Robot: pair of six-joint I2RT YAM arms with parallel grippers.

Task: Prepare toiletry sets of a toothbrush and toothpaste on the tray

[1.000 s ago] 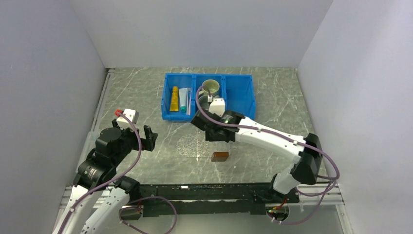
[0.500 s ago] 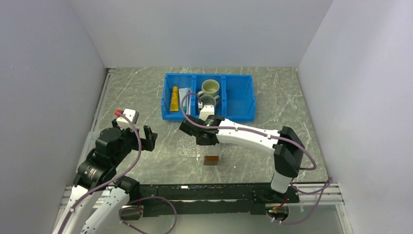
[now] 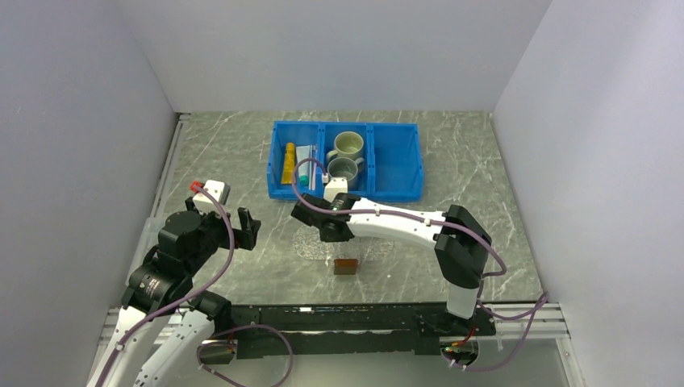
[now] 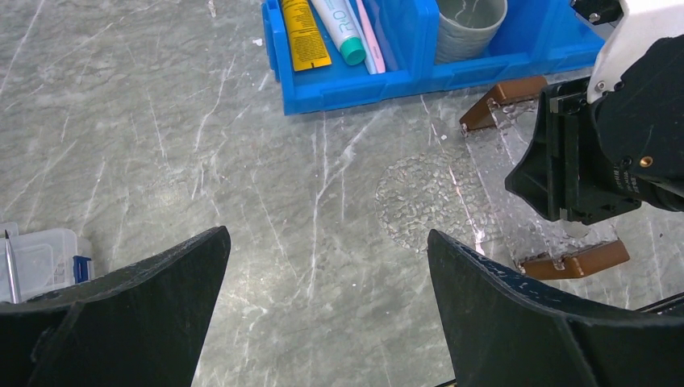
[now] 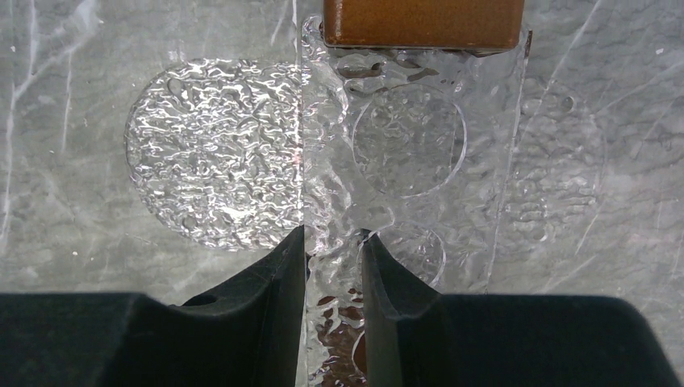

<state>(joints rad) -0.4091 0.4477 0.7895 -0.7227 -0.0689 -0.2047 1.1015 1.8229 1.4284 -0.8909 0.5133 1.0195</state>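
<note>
My right gripper (image 3: 324,226) is shut on the clear tray (image 5: 484,161), its fingers (image 5: 278,274) pinching the see-through sheet. One brown handle (image 3: 346,267) shows near the table's front. In the left wrist view the tray (image 4: 516,137) lies between both handles under the right gripper (image 4: 577,173). The yellow-orange toothpaste (image 3: 288,161), the white teal-capped toothpaste (image 3: 303,165) and the thin pink toothbrush (image 4: 371,36) lie in the blue bin's left compartment. My left gripper (image 4: 327,274) is open and empty over bare table, left of the tray.
The blue three-compartment bin (image 3: 395,157) stands at the back with two mugs (image 3: 349,145) in its middle compartment. A long clear textured mat with rounded ends lies on the table under the tray. A small clear box (image 4: 32,262) sits at the far left.
My right arm has swung left and pulled the tray with it; the brown handle slid left and slightly nearer. The mugs are uncovered now. The left arm has not moved.
</note>
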